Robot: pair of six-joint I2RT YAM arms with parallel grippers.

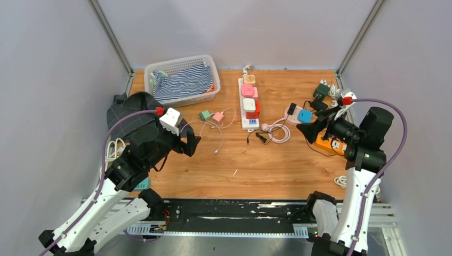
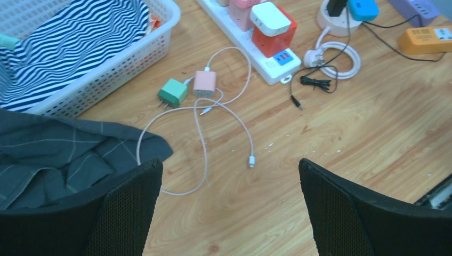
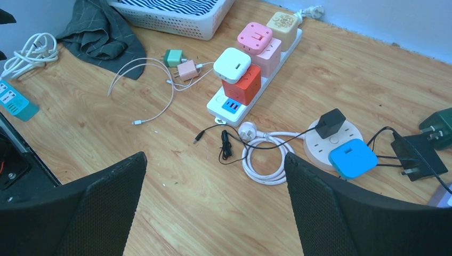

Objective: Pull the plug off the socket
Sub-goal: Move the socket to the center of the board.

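Left claw (image 2: 230, 170) and right claw (image 3: 216, 160) gape wide, empty, over the wooden counter (image 3: 176, 186), short of the long white plastic power strip (image 3: 219, 101) bearing a square white plug (image 3: 232, 65).

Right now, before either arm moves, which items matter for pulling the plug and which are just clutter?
Job: white power strip, red cube, white plug, round socket, black plug, blue plug.
Lying about: green charger, pink charger, basket, dark cloth, orange strip.
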